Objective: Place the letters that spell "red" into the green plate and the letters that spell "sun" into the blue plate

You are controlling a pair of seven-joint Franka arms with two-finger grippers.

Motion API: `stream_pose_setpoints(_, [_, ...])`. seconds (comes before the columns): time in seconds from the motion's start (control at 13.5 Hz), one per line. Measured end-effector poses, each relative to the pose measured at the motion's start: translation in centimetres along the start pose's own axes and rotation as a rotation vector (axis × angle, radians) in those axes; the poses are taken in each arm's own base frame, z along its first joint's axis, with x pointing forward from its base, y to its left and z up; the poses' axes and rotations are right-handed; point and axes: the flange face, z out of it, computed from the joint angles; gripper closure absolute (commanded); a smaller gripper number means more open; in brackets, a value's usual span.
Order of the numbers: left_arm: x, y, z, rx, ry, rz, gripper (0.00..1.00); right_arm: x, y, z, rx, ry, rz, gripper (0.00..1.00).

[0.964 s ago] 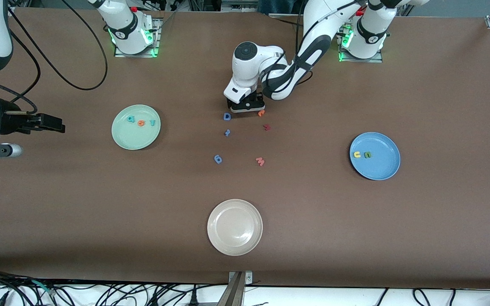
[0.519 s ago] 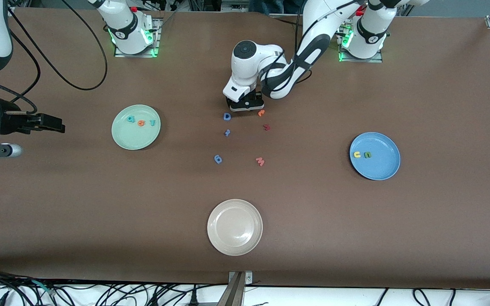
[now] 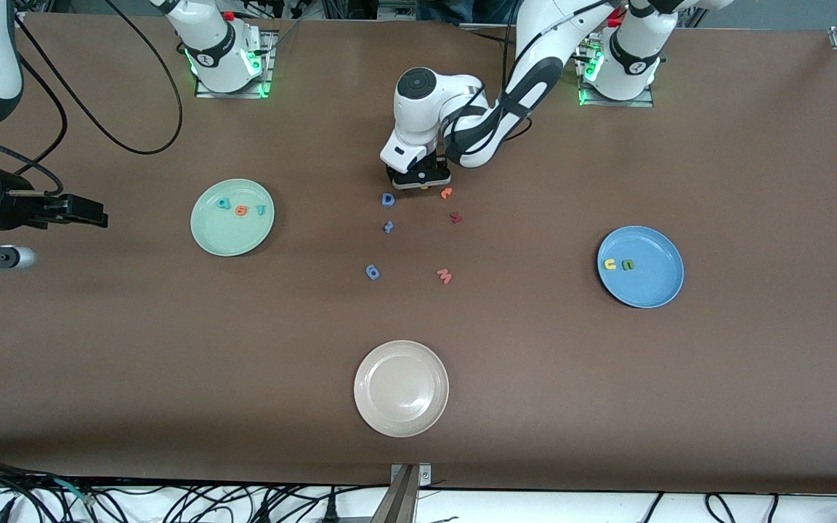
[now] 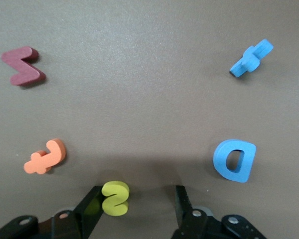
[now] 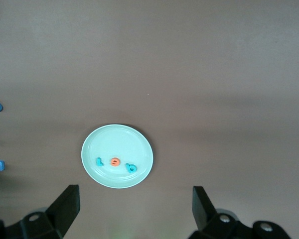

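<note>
The yellow s (image 4: 114,197) lies on the table between the fingers of my left gripper (image 4: 138,194). One finger touches it, and the other finger (image 4: 182,199) stands apart with a gap. This left gripper (image 3: 418,180) is low over the table's middle. The green plate (image 3: 232,236) holds the teal d (image 3: 224,204), orange e (image 3: 241,211) and teal r (image 3: 260,210). The blue plate (image 3: 651,287) holds the yellow u (image 3: 610,264) and olive n (image 3: 628,265). My right gripper (image 3: 95,213) waits open, high at the right arm's end, with the green plate (image 5: 114,139) below it.
Loose letters surround the left gripper: a blue D (image 3: 388,198), an orange curved letter (image 3: 447,192), a dark red letter (image 3: 455,216) and a small blue letter (image 3: 389,226). Nearer the camera lie a blue 6-like letter (image 3: 372,272), a salmon letter (image 3: 445,276) and a cream-white plate (image 3: 401,418).
The left gripper's fingers have drawn closer together around the yellow s, and the hand has shifted slightly. The right arm has moved slightly.
</note>
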Motion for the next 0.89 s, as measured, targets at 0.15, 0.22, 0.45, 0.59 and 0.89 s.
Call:
stream_pose_setpoints(0.15, [0.0,0.02,-0.04,0.0,0.0,-0.004,0.43,0.0,0.0,0.0,0.0,0.0,0.0,0.0])
stream_pose_setpoints(0.22, [0.0,0.02,-0.05,0.001,0.0,-0.005,0.45,0.0,0.0,0.0,0.0,0.0,0.0,0.0])
stream_pose_setpoints(0.45, [-0.01,0.13,-0.19,0.0,0.002,-0.013,0.52,0.0,0.01,0.0,0.0,0.0,0.0,0.0])
stream_pose_setpoints(0.59, [-0.12,0.16,-0.22,0.001,0.016,-0.014,0.56,0.0,0.01,0.0,0.0,0.0,0.0,0.0])
stream_pose_setpoints(0.89, [-0.46,0.27,-0.32,0.002,0.045,-0.027,0.69,0.0,0.02,0.01,0.0,0.0,0.001,0.0])
